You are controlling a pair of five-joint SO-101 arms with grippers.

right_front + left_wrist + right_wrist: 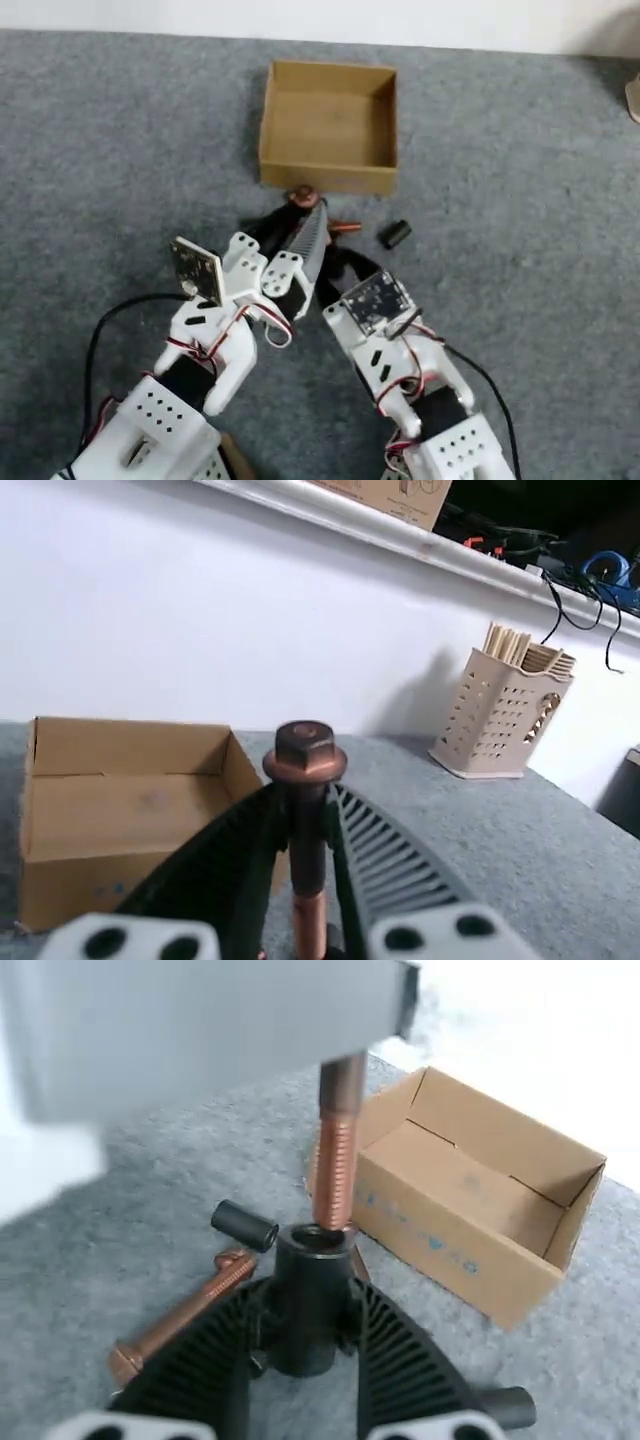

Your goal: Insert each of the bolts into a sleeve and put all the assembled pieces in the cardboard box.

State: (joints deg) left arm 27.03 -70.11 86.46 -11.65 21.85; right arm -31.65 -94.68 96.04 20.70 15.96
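My left gripper point(305, 805) is shut on a copper bolt point(305, 752), held upright with its hex head on top; from above the head point(303, 197) lies just in front of the cardboard box point(330, 125). My right gripper point(305, 1300) is shut on a black sleeve point(305, 1260), standing upright with its mouth open. The bolt's threaded end point(333, 1175) comes down to the sleeve's mouth, at its rim. Both grippers meet close before the box's point(480, 1200) near wall.
A second black sleeve point(243, 1225) and a loose copper bolt point(180, 1315) lie on the grey carpet beyond my right gripper. Another sleeve point(395, 234) lies to the right of the grippers. A slotted holder with sticks point(505, 715) stands by the wall.
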